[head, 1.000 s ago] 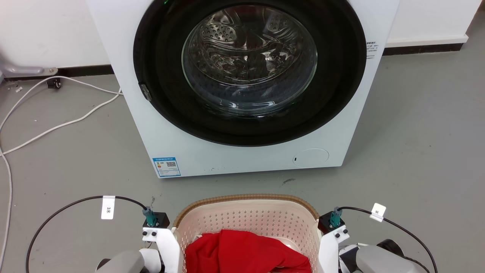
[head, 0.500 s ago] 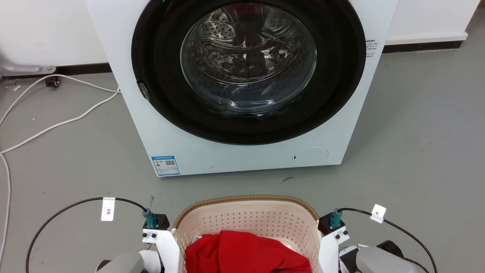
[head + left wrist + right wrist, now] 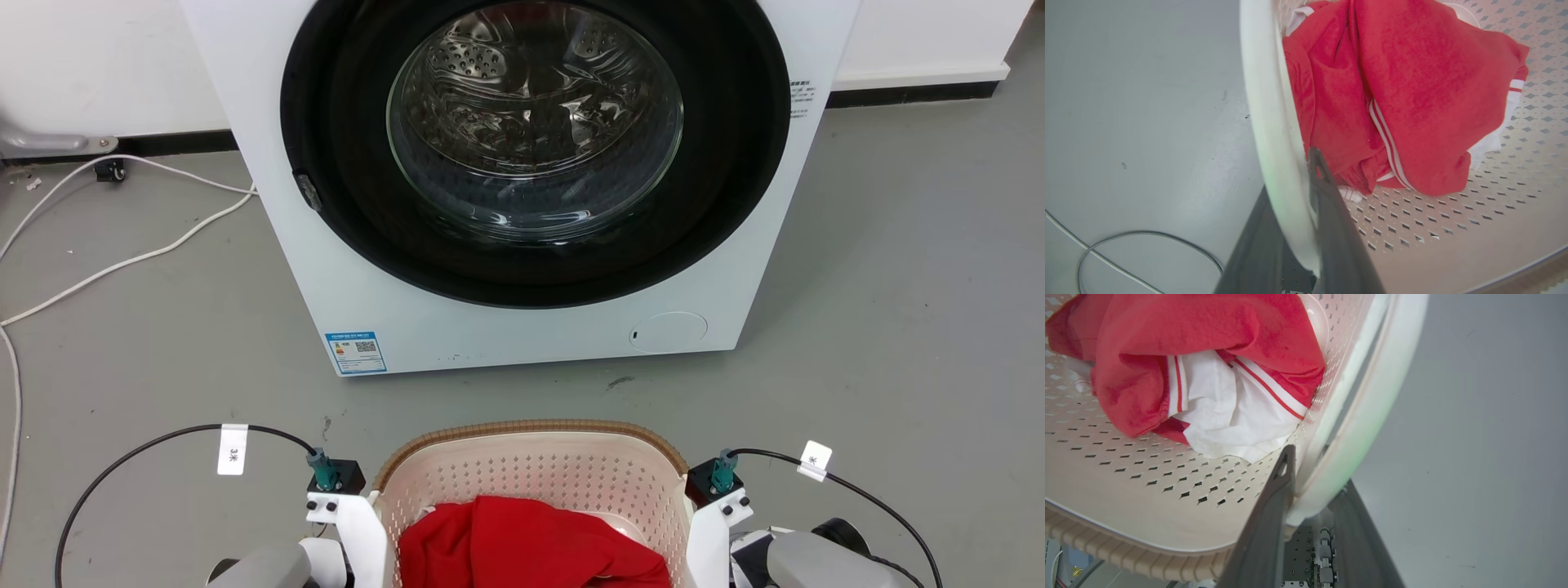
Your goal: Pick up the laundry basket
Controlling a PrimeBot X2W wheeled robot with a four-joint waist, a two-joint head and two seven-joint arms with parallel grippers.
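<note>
L gripper [image 3: 1290, 179] clamps the white plastic side handle [image 3: 1263, 94] of cream perforated plastic laundry basket [image 3: 531, 474]; R gripper [image 3: 1318, 469] clamps other handle [image 3: 1372, 416]. Red-white garment [image 3: 522, 539] lies inside.

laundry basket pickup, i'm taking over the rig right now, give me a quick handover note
Grippers: the left gripper is shut on the left white handle of the laundry basket, one finger on each side. The right gripper is shut on the right white handle the same way.
Things: the basket sits between the arms, in front of the washing machine, with a red and white garment inside.
Done: both handles gripped.
To do: raise both arms evenly. Whether it is already off the floor cannot be told.
</note>
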